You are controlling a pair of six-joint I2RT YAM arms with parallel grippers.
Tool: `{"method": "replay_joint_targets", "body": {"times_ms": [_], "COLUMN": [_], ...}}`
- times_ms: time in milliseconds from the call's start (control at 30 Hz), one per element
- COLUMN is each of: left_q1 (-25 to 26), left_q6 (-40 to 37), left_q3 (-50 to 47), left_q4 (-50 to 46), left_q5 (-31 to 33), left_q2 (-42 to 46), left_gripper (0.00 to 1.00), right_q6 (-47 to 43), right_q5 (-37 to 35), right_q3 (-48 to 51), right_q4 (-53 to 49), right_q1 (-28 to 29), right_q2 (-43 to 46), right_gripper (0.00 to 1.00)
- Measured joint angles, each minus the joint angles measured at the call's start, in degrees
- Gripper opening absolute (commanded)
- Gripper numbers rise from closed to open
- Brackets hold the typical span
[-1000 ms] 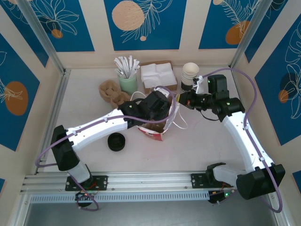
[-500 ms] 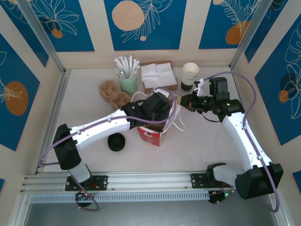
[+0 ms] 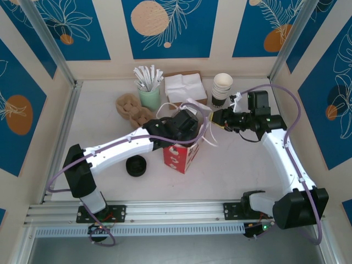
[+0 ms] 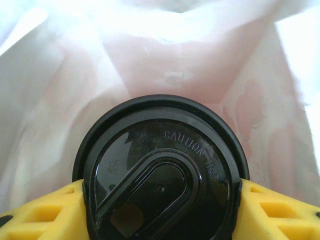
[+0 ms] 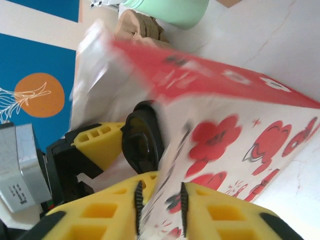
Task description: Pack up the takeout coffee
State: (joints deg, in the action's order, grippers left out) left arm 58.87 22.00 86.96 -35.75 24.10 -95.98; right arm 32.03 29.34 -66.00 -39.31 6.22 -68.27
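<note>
Top external view: the left arm (image 3: 118, 148) lies low from its base at the near left to the table's middle, wrist bent down so that the left gripper (image 4: 160, 212) sits inside the mouth of the bag (image 3: 180, 157). The right arm (image 3: 283, 159) rises from the near right, bends by the right wall and points the right gripper (image 3: 215, 117) leftward at the bag's upper rim. Left wrist view: yellow fingers (image 4: 45, 215) clasp the coffee (image 4: 160, 170) on both sides by its black lid, with white bag wall all round it. Right wrist view: the right jaws stand a little apart, the bag's edge running between the pads, loose rather than pinched. Counted: one bag, one coffee, one cup stack (image 3: 221, 88), one lid stack (image 3: 136, 165), one green cup of sticks (image 3: 148, 94), one napkin box (image 3: 186, 88), a heap of brown carriers (image 3: 132, 108). The lid stack lies just left of the bag, apart from it. The cup stack stands near the right gripper, behind it. The table (image 3: 231, 176) is bare in front of the bag and to its right, up to the near rail.
</note>
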Motion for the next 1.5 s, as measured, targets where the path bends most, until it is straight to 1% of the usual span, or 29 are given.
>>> {"method": "replay_joint_targets", "body": {"times_ms": [100,233,367,500,667,767,967,1067,1200,1333,1500], "left_q1": [-0.02,-0.37,-0.63,-0.87,-1.25,-1.51,-2.25,-2.38,-2.40,-2.40,-2.49], "left_q6": [-0.02,-0.04,-0.07,-0.28,-1.70,-2.54,-2.89,-2.86,-2.86,-2.86,-2.86], "left_q3": [0.72,1.68,2.91,4.09,5.62,6.10,6.47,6.47,6.47,6.47,6.47], "left_q4": [-0.68,-1.07,-1.60,-2.23,-2.89,-3.02,-3.41,-3.87,-4.17,-4.17,-4.17], "left_q5": [-0.26,-1.09,-1.99,-3.15,-5.53,-6.73,-7.39,-7.39,-7.37,-7.34,-7.37], "left_q2": [-0.15,-0.24,-0.52,-1.03,-1.36,-1.38,-1.38,-1.38,-1.38,-1.38,-1.38], "left_gripper": [0.59,0.59,0.59,0.59,0.59,0.59,0.59,0.59,0.59,0.59,0.59], "right_q6": [-3.67,-10.58,-18.62,-25.81,-31.87,-34.77,-38.36,-39.34,-39.80,-40.28,-40.85], "right_q5": [-1.64,-3.48,-4.57,-4.87,-4.59,-3.45,0.57,0.87,-1.25,-3.85,-4.70], "right_q3": [-4.55,-11.15,-16.17,-20.28,-25.86,-26.45,-27.78,-27.78,-28.63,-29.05,-32.33], "right_q4": [-2.47,-4.90,-6.60,-8.50,-10.67,-11.43,-13.20,-13.49,-13.46,-13.62,-13.88], "right_q1": [-0.35,-0.46,-0.44,-0.22,0.59,1.64,3.61,4.33,4.72,5.09,5.46], "right_q2": [-1.22,-3.08,-6.75,-12.26,-19.21,-20.90,-22.18,-22.60,-24.30,-25.64,-27.08], "right_gripper": [0.45,0.50,0.51,0.51,0.51,0.51,0.52,0.54,0.56,0.57,0.57]}}
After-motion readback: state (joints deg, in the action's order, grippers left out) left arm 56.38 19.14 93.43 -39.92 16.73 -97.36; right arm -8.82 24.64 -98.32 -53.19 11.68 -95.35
